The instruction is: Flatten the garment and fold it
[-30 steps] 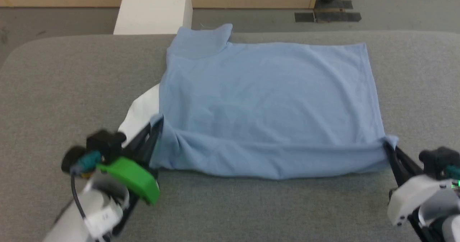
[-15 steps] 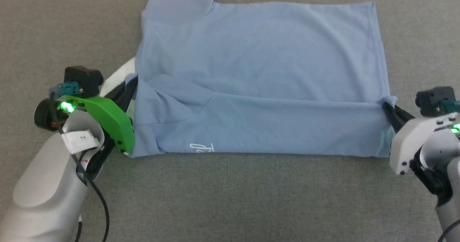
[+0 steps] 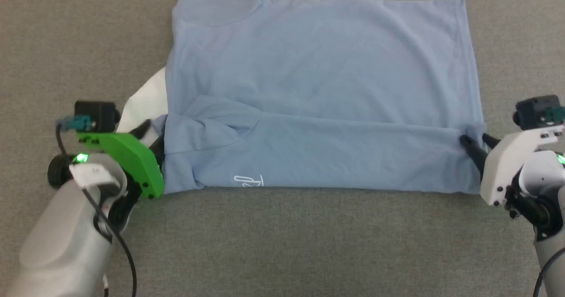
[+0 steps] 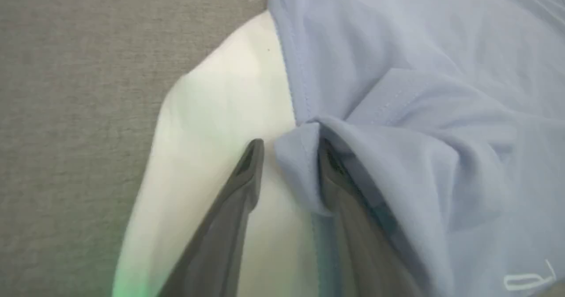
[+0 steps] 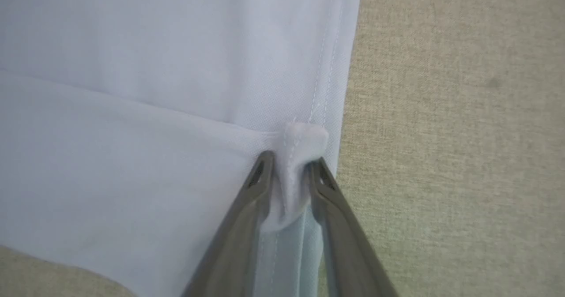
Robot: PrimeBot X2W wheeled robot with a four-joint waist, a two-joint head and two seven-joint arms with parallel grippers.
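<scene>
Already the garment [image 3: 318, 58] lies flat on the grey surface [image 3: 282, 244], near edge folded over — left gripper [image 4: 289, 144] spread around it, right gripper [image 5: 289, 158] straddling its right corner, grip unclear; further folds remain.

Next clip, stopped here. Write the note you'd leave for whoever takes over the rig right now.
Left end effector: open, a bunched corner of the garment loose between its jaws.
Right end effector: jaws slightly apart, a hem fold fills the gap; gripping or not, cannot tell.
Garment: spread flat on the grey surface; white section pokes out at its left edge.
Done: flattened; near strip folded over the body.
Left to do: clear both end effectors, then the remaining folds.
</scene>
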